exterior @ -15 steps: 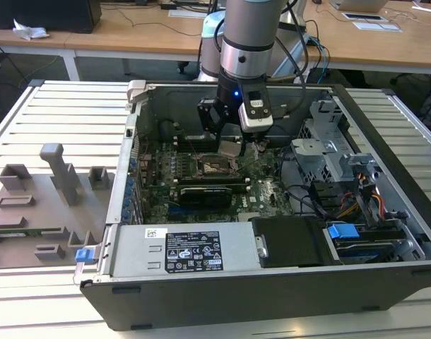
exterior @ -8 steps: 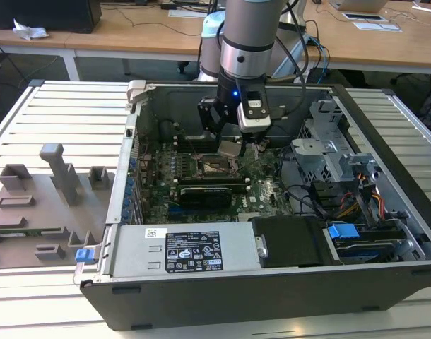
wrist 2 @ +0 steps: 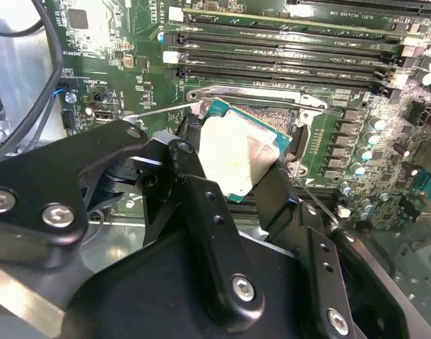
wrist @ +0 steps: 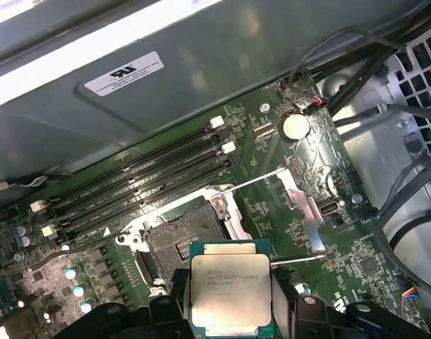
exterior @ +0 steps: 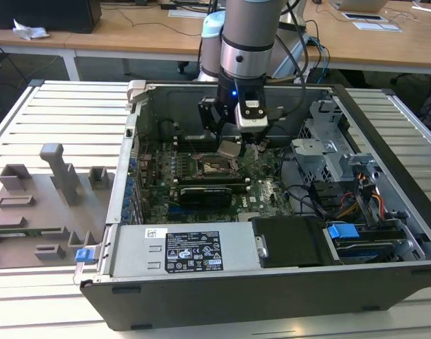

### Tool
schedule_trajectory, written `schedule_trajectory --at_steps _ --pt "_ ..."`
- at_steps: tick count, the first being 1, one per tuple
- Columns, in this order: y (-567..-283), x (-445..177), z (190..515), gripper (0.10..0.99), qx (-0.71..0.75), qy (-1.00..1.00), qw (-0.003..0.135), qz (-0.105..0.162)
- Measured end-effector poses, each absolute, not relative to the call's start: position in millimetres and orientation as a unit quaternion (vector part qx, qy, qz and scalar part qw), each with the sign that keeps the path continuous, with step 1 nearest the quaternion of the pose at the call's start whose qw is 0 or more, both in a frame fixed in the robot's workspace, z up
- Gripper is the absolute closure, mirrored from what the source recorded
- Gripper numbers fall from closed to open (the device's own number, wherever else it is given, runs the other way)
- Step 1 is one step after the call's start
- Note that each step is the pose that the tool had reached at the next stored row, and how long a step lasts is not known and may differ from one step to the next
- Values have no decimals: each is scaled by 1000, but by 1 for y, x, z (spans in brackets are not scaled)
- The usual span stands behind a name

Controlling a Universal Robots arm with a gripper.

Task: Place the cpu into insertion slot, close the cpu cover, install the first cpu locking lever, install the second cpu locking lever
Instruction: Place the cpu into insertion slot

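Jaws pinch cpu [wrist: 229,289] by opp. edges, held above bare socket [wrist: 174,244] on mobo [wrist: 268,212].

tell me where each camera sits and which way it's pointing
Exterior view: off the arm, outside the open computer case, looking down into it; shows the arm and end effector holding the cpu.
First wrist view: on the arm near the wrist, facing the socket and memory slots; the end effector flanks the cpu.
Second wrist view: also on the arm, facing the motherboard past black end effector links.
Shared: all three show the gripped cpu.
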State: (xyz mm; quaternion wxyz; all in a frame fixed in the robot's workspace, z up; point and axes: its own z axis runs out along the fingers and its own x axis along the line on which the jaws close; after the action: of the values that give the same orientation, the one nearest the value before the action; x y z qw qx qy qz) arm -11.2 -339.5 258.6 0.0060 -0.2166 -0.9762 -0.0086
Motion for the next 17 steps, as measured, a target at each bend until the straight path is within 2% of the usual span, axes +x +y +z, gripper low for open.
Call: schedule_trajectory --at_steps 17 --pt "-340 -11 258 541 -266 -964 5 -8"
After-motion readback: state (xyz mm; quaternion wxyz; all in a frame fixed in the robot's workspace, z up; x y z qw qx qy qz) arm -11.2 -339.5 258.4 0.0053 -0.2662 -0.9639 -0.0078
